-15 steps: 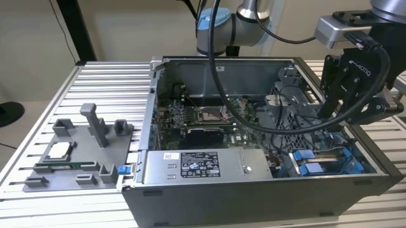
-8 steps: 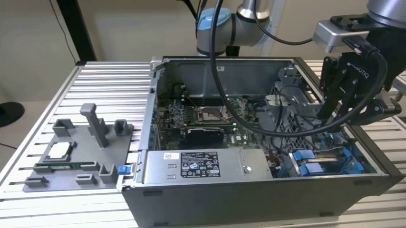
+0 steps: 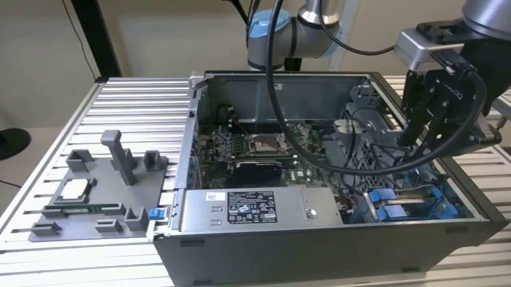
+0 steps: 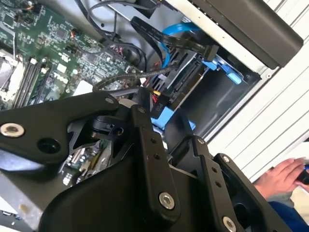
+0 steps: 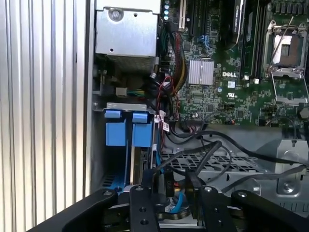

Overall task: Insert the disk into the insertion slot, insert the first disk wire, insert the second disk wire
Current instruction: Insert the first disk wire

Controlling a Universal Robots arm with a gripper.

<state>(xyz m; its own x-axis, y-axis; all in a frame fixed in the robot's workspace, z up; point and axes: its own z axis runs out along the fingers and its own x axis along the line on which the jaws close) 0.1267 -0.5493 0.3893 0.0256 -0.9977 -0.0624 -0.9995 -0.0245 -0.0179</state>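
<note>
The disk (image 4: pixel 186 77) lies in the insertion slot (image 3: pixel 443 203) at the front right corner of the open computer case, its blue carrier tabs (image 5: pixel 116 134) showing. A blue wire (image 4: pixel 176 31) ends in a black plug at the disk's edge. My gripper (image 3: pixel 408 141) reaches down into the case just above the slot. Its fingers (image 5: pixel 144 193) stand close together around a black wire connector (image 5: pixel 168 184). In the second wrist view the gripper (image 4: pixel 135 99) has its tips beside a black connector (image 4: pixel 159 104) with red and yellow leads, close against the disk.
A silver power-supply box (image 3: pixel 248 209) sits along the case front, the motherboard (image 3: pixel 255 149) behind it. A perforated metal cage (image 5: pixel 212 164) and loose black cables lie beside the slot. A grey parts fixture (image 3: pixel 96 191) is at the exterior view's left. A person's hand (image 4: pixel 280 176) rests outside the case.
</note>
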